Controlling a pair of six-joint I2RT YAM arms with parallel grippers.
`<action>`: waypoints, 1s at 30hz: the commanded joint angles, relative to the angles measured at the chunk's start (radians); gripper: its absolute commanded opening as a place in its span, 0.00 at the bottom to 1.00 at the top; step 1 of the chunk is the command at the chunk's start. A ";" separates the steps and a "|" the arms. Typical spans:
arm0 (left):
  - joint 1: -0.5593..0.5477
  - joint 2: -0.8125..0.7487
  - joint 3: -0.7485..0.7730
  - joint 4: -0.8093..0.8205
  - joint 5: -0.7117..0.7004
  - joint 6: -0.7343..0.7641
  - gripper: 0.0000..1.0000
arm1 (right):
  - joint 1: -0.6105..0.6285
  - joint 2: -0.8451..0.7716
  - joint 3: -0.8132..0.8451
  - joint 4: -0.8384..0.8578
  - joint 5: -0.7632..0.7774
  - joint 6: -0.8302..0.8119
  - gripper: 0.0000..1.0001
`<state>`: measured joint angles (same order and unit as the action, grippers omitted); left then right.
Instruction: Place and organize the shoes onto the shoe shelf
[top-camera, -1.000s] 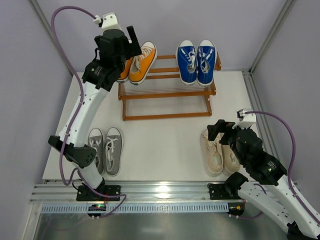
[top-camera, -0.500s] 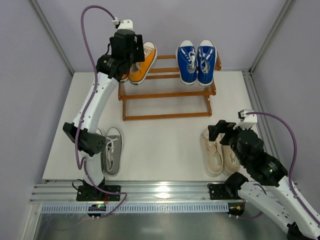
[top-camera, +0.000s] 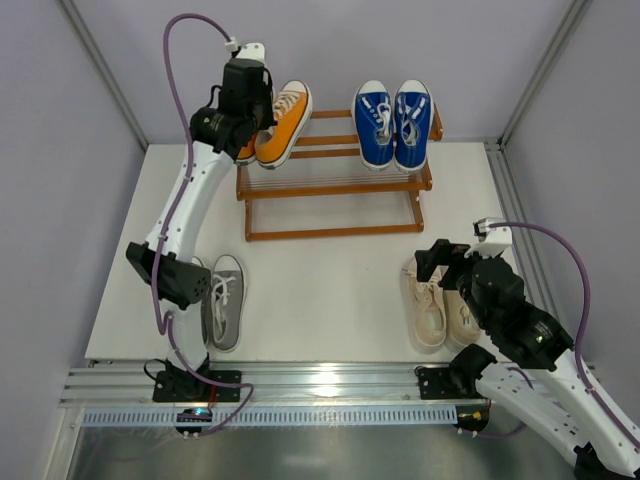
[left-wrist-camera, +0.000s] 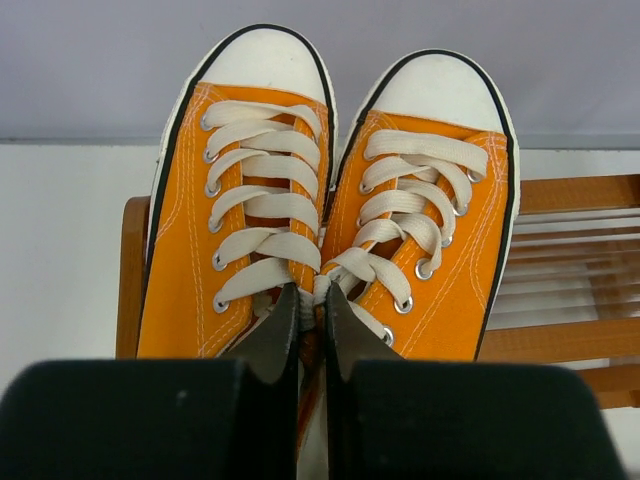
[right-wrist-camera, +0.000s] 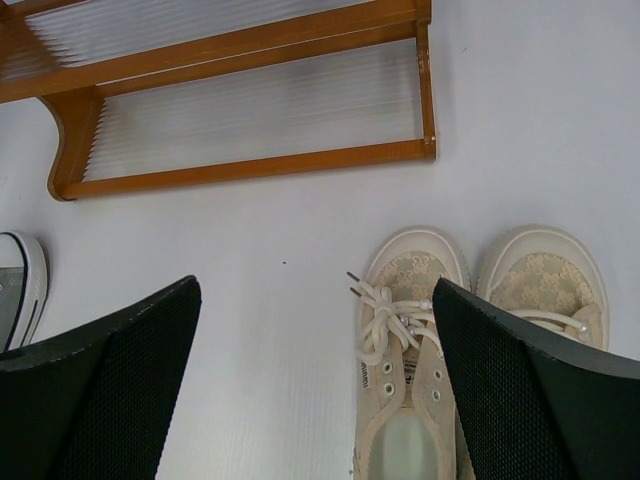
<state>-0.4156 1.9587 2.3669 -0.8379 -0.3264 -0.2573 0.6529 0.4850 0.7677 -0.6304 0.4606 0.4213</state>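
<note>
Orange pair (top-camera: 280, 125) is set on shelf (top-camera: 330, 187), top tier, left end, beside blue pair (top-camera: 393, 122). Left fingers (left-wrist-camera: 283, 335) nearly pressed together, inner collars of both orange shoes pinched between.

Canvas judged light, soft-walled, rubber sole stiff. Collar pinch preferred, laces likely to slip.

Right fingers (right-wrist-camera: 110, 370) spread wide above cream pair (right-wrist-camera: 400, 330) on counter (top-camera: 320, 290). Grey pair (top-camera: 222, 300) partly hidden by left arm. Lower tier access judged hindered by top rails.

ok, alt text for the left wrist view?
Two black fingers pinch the adjoining inner edges of a pair of orange sneakers, white laces and toe caps pointing away from the camera. The pair sits at the left end of an orange-brown wooden shelf.
</note>
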 joint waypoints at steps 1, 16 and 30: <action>0.012 0.019 0.023 -0.041 -0.011 0.000 0.00 | 0.005 0.007 0.007 0.014 0.018 -0.006 0.99; 0.008 -0.057 -0.089 0.051 -0.148 -0.263 0.00 | 0.004 0.000 0.007 0.014 0.016 -0.006 0.99; -0.060 -0.049 -0.067 0.060 -0.290 -0.392 0.00 | 0.005 -0.010 0.012 0.006 0.010 -0.009 0.99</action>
<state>-0.4629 1.9247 2.2890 -0.7883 -0.5385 -0.5953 0.6529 0.4843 0.7677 -0.6308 0.4606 0.4210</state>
